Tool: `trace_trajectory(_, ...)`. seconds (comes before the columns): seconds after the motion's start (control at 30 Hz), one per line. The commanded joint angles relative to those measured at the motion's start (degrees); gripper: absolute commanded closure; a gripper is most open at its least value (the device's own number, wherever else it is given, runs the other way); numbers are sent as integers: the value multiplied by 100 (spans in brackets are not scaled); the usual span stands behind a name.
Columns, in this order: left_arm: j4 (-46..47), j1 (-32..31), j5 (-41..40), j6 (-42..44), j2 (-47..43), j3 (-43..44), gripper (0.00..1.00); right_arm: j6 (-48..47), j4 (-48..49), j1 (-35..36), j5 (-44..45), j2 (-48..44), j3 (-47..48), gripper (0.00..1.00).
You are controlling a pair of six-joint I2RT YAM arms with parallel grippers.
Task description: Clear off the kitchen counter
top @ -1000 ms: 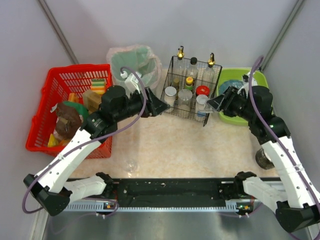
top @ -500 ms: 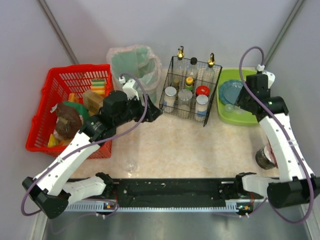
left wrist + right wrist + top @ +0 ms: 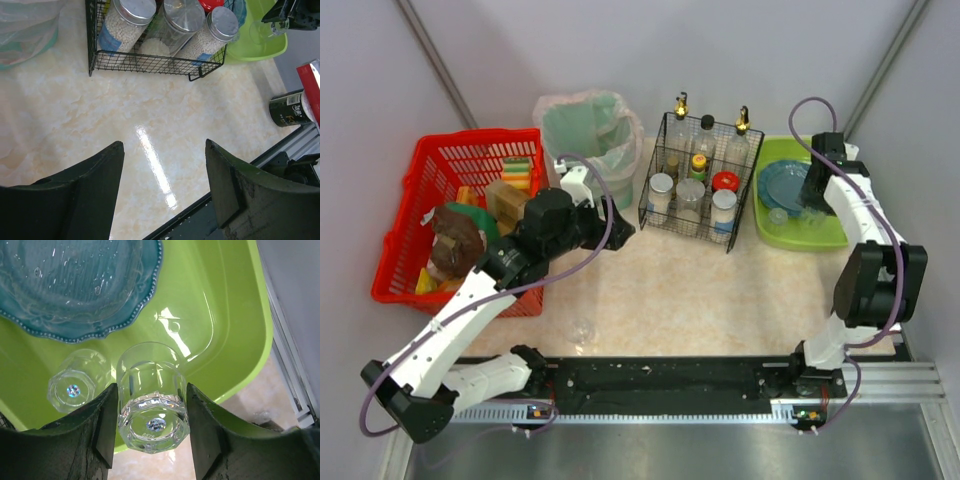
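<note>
Right gripper (image 3: 150, 412) is over the green tub (image 3: 232, 335), up at 2 o'clock in the top view. Its fingers (image 3: 95, 430) press both sides of a clear tumbler (image 3: 152, 390), so it is clamped on it, base toward the camera. I cannot tell whether the tumbler touches the tub floor. Just beside it at 9 o'clock, a second glass (image 3: 75, 385) lies in the tub, with a blue plate (image 3: 80, 285) at 11 o'clock.

Left gripper (image 3: 164, 150) hangs with its jaws spread wide and nothing between them. It is above the kitchen counter (image 3: 75, 110), the beige marbled top filling the middle of the scene. A wire rack (image 3: 150, 60) showing 3 jars stands at 12 o'clock from it. 1 small glass (image 3: 582, 330) stands on the counter at 6 o'clock near the front edge, and a dark can (image 3: 287, 107) sits at 3 o'clock.
</note>
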Motion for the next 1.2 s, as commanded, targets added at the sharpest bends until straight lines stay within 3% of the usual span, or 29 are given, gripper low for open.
trace_trajectory(0.0, 27, 6, -101, 133, -183, -105, 30, -110, 553, -99, -294, 182, 220, 100)
trace_trajectory(0.83, -132, 6, -356, 116, -333, -263, 30, 242, 623, -336, -628, 1237, -263, 100)
trace_trajectory(0.9, -140, 6, -365, 116, -333, -263, 30, 250, 623, -345, -655, 1290, -290, 93)
trace_trajectory(0.97, -175, -3, -382, 116, -333, -246, 30, 268, 632, -345, -655, 1299, -307, 80)
trace_trajectory(1.1, -281, 6, -470, 125, -359, -219, 29, 303, 650, -345, -585, 1159, -334, 44)
trace_trajectory(1.17, -351, 6, -523, 142, -368, -193, 28, 312, 650, -345, -532, 1001, -316, 32)
